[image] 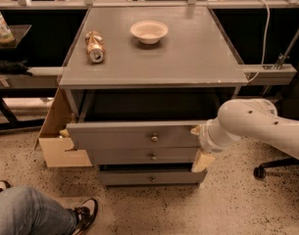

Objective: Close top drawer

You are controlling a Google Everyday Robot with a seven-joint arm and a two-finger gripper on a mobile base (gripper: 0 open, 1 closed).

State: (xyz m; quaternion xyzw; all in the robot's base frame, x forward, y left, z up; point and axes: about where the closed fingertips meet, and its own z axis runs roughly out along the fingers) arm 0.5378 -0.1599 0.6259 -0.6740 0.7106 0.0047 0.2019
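Looking down from the one camera view, we see the top drawer (124, 135) of a grey cabinet (188, 62) standing partly pulled out. Its wide flat front sits forward of the cabinet top's edge, with a dark opening behind it. A small round knob (154, 137) marks the middle of the front. Below it are two more grey drawer fronts (139, 155), each with a similar knob.

The gripper (198, 146) is at the right end of the top drawer's front. Its cream fingers (202, 161) are spread apart, one high and one low, holding nothing. The white arm (257, 124) reaches in from the right.

On the cabinet top we see a pale bowl (149, 31) and a can (94, 46) lying on its side, well apart. A cardboard box (53, 143) leans by the cabinet's left side, and a jeans-clad leg (26, 214) shows at the lower left.
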